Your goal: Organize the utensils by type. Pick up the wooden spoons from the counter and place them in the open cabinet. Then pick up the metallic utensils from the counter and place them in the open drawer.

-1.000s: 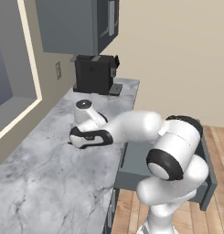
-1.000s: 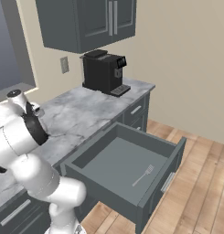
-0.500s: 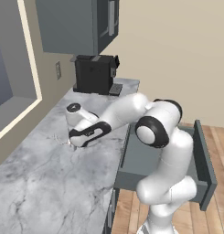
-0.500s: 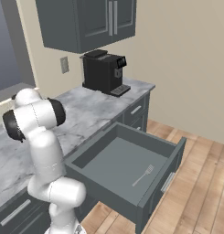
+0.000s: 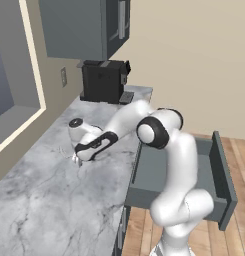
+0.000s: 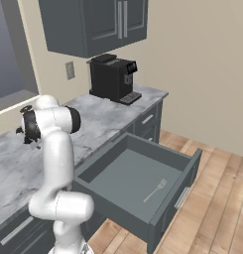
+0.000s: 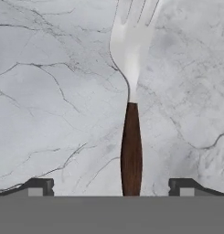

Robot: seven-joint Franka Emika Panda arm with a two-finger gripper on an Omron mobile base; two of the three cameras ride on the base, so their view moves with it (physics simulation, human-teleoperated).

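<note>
Hand view looks down on the marble counter [image 7: 49, 91], where a fork [image 7: 130, 105] with silvery tines and a dark brown handle lies flat; the gripper [image 7: 111, 186] hangs over it, fingers spread wide with the handle between them; a metal fork [image 6: 156, 189] lies in the open drawer [image 6: 113, 173].

We saw a fork [image 7: 130, 64] with a pale silvery-white head and a dark reddish-brown handle lying on a grey-white marble counter [image 7: 49, 91] threaded with thin dark veins. The open drawer [image 6: 124, 176] was dark grey with a slate-grey inside, holding a faint silvery fork [image 6: 155, 189]. The coffee machine [image 6: 112, 78] was black.
</note>
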